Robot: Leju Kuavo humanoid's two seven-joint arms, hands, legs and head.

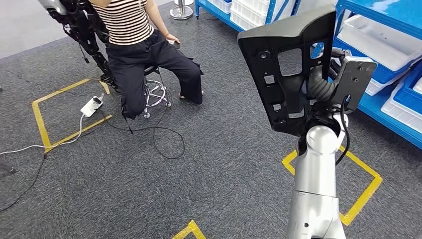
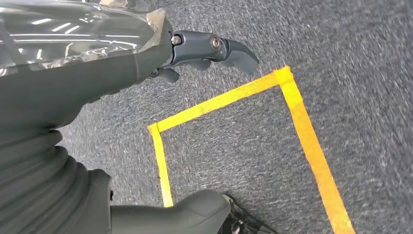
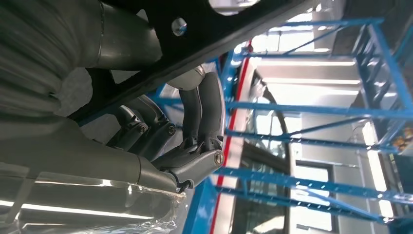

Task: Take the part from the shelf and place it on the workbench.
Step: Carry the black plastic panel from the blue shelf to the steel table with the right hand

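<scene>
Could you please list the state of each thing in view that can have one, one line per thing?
Black part: off the shelf, held up in the air, upright.
Right hand: grips the black part, fingers curled around its edge.
Left hand: holds nothing, hangs above the carpet and yellow tape.
Blue shelf: holds white bins.
Person: seated on a stool.
Power strip: lying on the carpet, cable attached.

The black part (image 1: 288, 69) hides most of the right hand (image 1: 318, 87); the seated person (image 1: 144, 50) is cut off at the top edge.
</scene>
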